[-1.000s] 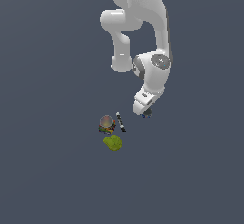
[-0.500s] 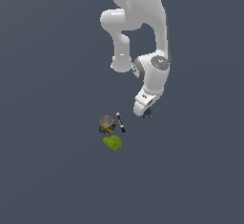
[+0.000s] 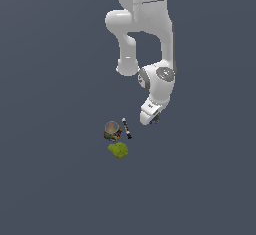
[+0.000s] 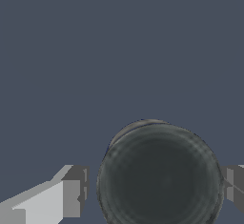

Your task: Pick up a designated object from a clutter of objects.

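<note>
**Dark round object sits between the fingers of a lowered gripper**

Going from the exterior view's left to its right, the multicoloured round cup with a pale inside point(image 3: 112, 129) comes first, with the yellow-green lump point(image 3: 118, 150) just below it in the picture and close to touching it. Just beside the cup on the right lies the thin black-and-white stick point(image 3: 127, 128), slanted. Further right, apart from these three, the white Franka arm point(image 3: 145, 34) comes down from the top of the picture, bends at a grey-capped joint and ends low over the flat dark grey-blue floor point(image 3: 50, 179).

The designated object, a dark grey-black roundish thing point(image 4: 160, 178), fills much of the wrist view: a circular, dull body with faint concentric rings on its face and a paler rim showing along one edge. In the exterior view it is almost wholly hidden under the hand, with only a dark speck with a bluish tint at the tip.

The gripper point(image 4: 155, 189) stands spread, its pale grey fingers point(image 4: 71, 194) on either side of the round object; whether the pads touch it cannot be told.
</note>
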You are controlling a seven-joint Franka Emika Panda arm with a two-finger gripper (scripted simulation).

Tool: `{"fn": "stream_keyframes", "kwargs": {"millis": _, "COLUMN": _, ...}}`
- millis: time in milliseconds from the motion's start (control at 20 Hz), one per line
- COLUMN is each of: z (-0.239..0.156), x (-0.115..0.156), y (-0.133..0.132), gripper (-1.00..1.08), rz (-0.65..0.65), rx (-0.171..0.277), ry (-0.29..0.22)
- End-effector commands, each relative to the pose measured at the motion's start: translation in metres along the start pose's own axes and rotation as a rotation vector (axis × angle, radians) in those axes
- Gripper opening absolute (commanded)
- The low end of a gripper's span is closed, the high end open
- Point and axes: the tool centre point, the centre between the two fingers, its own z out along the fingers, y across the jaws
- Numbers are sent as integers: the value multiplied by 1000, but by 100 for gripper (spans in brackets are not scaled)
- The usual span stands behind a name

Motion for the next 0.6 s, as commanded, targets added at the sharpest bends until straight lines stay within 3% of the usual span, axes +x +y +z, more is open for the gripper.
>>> {"fn": "stream_keyframes", "kwargs": {"millis": 0, "z": 6, "x": 0, "y": 0, "gripper": 100, "rz": -1, "rx": -1, "ry": 1}}
{"fn": "stream_keyframes", "kwargs": {"millis": 150, "z": 8, "x": 0, "y": 0, "gripper": 100, "rz": -1, "rx": -1, "ry": 1}}
{"fn": "stream_keyframes", "kwargs": {"millis": 200, "z": 8, "x": 0, "y": 0, "gripper": -100, "rz": -1, "rx": -1, "ry": 1}}
{"fn": "stream_keyframes", "kwargs": {"millis": 550, "z": 8, "x": 0, "y": 0, "gripper": -100, "rz": -1, "rx": -1, "ry": 1}}
